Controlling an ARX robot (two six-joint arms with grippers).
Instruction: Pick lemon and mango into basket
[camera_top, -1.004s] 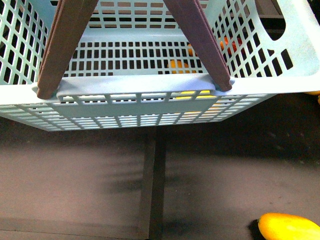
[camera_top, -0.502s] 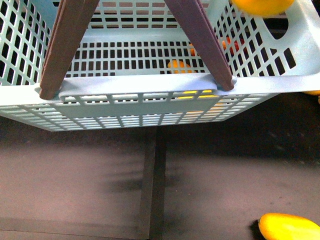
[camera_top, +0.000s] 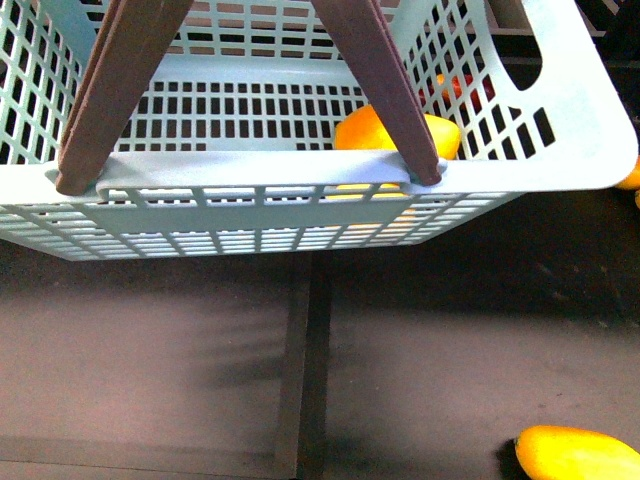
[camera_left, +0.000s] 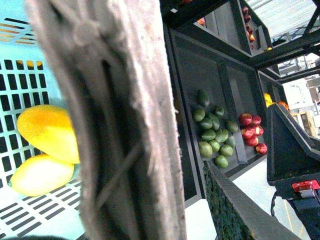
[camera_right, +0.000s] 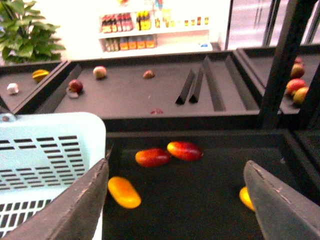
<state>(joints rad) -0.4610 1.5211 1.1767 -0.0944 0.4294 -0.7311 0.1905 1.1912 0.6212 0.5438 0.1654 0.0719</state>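
Dropped since half a second ago from above the far right rim, an orange-yellow mango (camera_top: 365, 130) now lies inside the mint-green basket (camera_top: 250, 170), against its near wall. The basket itself has slid a little to the left in the front view.

From left to right in that view, the left brown handle (camera_top: 105, 100) and the right brown handle (camera_top: 390, 90) rise from the near rim, and the right one crosses in front of the mango. Lower right, a loose mango (camera_top: 577, 453) rests on the dark table (camera_top: 150, 380), well apart from the basket. An orange-yellow fruit (camera_top: 630, 178) peeks in at the right edge.

The left wrist view is mostly filled by a blurred brown handle (camera_left: 125, 125). Beside it, the orange-yellow mango (camera_left: 47, 131) touches a paler lemon (camera_left: 40, 175) on the basket's slotted floor (camera_left: 30, 215). Green fruits (camera_left: 214, 134) and red fruits (camera_left: 252, 132) sit in trays beyond. The left gripper itself does not show, so its grip cannot be told.

In the right wrist view the right gripper (camera_right: 176, 167) is spread wide with nothing between its fingers (camera_right: 75, 210), hanging beside the basket's corner (camera_right: 50, 130). Below lie a yellow mango (camera_right: 123, 192) and two red mangoes (camera_right: 152, 157).
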